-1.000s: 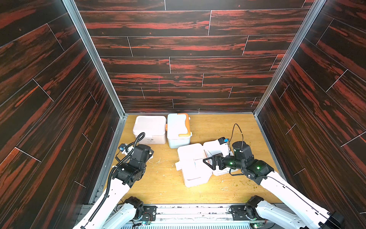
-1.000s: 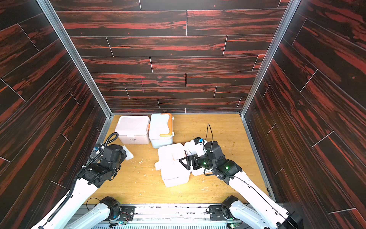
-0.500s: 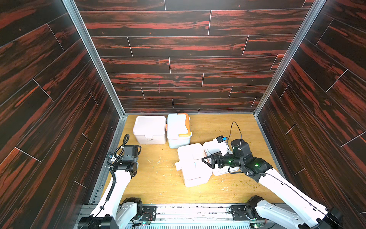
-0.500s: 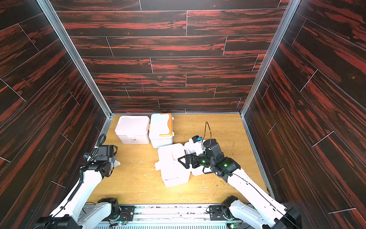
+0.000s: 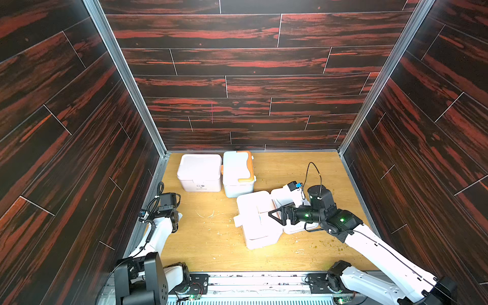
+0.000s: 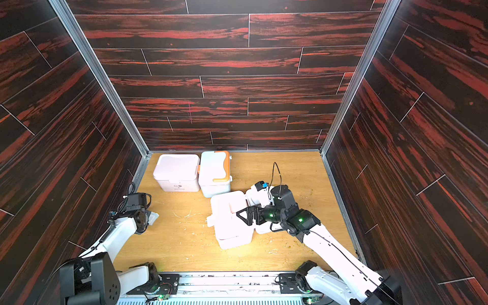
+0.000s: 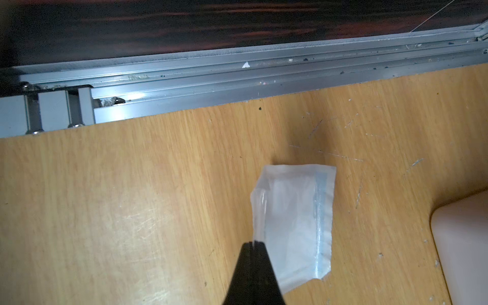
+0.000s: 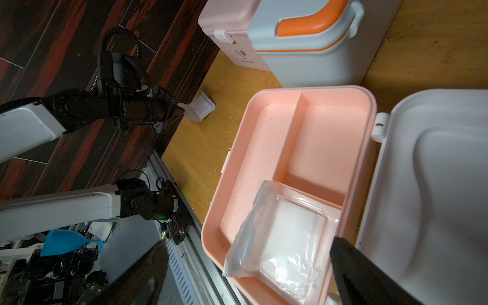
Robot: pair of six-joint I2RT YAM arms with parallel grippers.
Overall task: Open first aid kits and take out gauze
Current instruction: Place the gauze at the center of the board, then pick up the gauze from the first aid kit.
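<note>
Top views: two kits sat shut at 11 o'clock on the table (image 5: 211,250), pink kit (image 5: 199,171) touching blue kit (image 5: 237,171). The open kit (image 5: 254,220) lay at 4 o'clock with the right gripper (image 5: 276,215) over it, jaws spread wide, holding nothing. A gauze packet (image 6: 152,218) hung at the 9 o'clock edge, well apart from the kits, likely a drop spot that kept the boxes clear. Left wrist: left gripper (image 7: 253,244) pinched tight on one corner of that packet, so it dangled low beside the rail (image 7: 237,79); table contact unclear. Right wrist: lid (image 8: 435,184) lay folded back for access, bagged gauze (image 8: 285,237) sat in the open kit's end nearest the jaws, which straddled it, probably lined up for a grab.
</note>
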